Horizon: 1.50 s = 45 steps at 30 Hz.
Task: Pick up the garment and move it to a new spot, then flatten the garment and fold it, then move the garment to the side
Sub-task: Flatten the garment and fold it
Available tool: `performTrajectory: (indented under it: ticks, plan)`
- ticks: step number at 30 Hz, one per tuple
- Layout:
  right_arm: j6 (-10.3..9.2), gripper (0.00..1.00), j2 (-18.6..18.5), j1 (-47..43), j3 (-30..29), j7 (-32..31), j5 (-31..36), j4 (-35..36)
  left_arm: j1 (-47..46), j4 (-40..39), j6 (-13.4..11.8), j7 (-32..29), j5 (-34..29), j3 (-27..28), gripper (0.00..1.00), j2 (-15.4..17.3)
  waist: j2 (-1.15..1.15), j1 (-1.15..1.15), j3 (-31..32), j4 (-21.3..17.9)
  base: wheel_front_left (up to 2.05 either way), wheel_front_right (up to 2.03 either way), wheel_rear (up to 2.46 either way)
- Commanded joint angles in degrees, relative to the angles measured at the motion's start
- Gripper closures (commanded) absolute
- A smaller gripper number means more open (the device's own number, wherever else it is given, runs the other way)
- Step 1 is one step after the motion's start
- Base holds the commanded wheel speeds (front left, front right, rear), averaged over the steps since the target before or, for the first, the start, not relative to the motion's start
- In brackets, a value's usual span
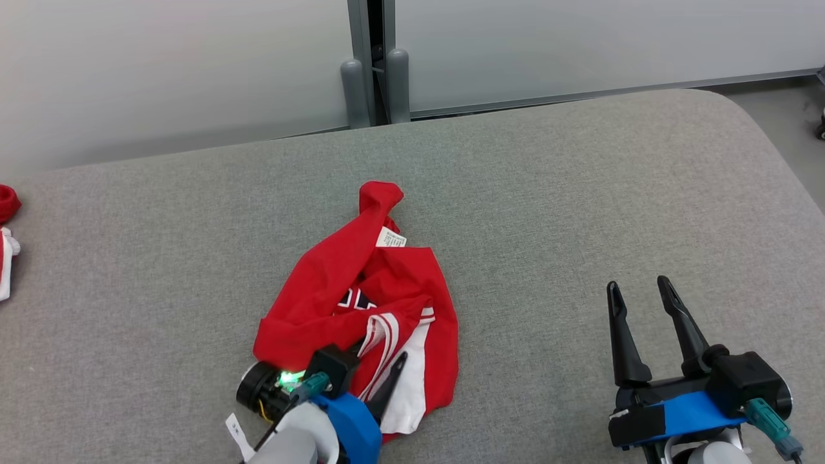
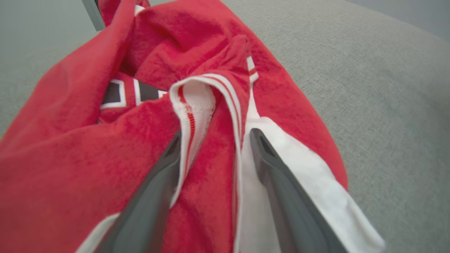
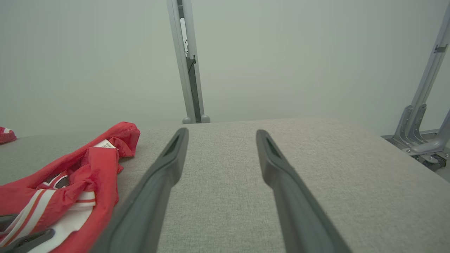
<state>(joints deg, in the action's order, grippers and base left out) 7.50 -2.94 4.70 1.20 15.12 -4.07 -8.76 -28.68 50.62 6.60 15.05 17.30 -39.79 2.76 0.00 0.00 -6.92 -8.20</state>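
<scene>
Left gripper [image 2: 216, 135]: fingers apart astride a red jersey [image 2: 70, 158] fold, probably about to pinch.
Right gripper [image 1: 638, 283]: fingers apart, idle near cushion [image 1: 580, 193] front edge.

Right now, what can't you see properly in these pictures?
Head view: shirt print, mostly hidden by its own folds.
Head view: label writing, too small to read.
Head view: red cloth, cut off by the left edge.
Left wrist view: nearest shirt cloth, blurred up close.

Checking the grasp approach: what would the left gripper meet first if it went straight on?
The garment: its raised red-and-white striped fold stands between the open left gripper's fingers, right at their tips. Contact looks near or already made; depth is unclear.
</scene>
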Motion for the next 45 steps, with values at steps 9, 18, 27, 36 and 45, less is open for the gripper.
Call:
performTrajectory:
  ticks: [9, 18, 27, 36, 45]
  plan:
    - [-0.02, 0.00, 0.08, 1.88, 0.70, 0.05, -0.70, 0.63, -9.71, -3.30, -2.21, 0.19, -1.83, 2.79, 1.00, 2.11, 0.00, 0.00, -2.24, -0.63, 0.00, 0.00, 0.00]
    - [-0.02, 0.00, 0.07, 3.59, 0.64, 0.05, -1.69, 0.58, -23.89, -6.70, -2.33, 0.19, -4.70, 7.56, 1.00, 7.57, 0.00, 0.00, -4.90, -4.36, 0.00, 0.00, 0.00]
    - [-0.02, 0.00, 0.07, 3.96, 0.41, 0.05, -2.64, 0.45, -38.15, -8.53, -1.50, 0.19, -8.09, 10.04, 1.00, 12.76, 0.00, 0.00, -6.33, -8.00, 0.00, 0.00, 0.00]
    - [-0.02, 0.00, 0.06, 3.73, 0.11, 0.05, -2.54, 0.43, -36.55, -12.29, -1.78, 0.19, -8.07, 11.90, 1.00, 12.75, 0.00, 0.00, -6.15, -5.85, 0.00, 0.00, 0.00]
    - [-0.02, 0.00, 0.05, 4.27, 0.32, 0.05, -1.54, 0.20, -27.45, -12.39, -2.65, 0.19, -6.71, 14.53, 1.00, 14.34, 0.00, 0.00, -5.96, -2.10, 0.00, 0.00, 0.00]
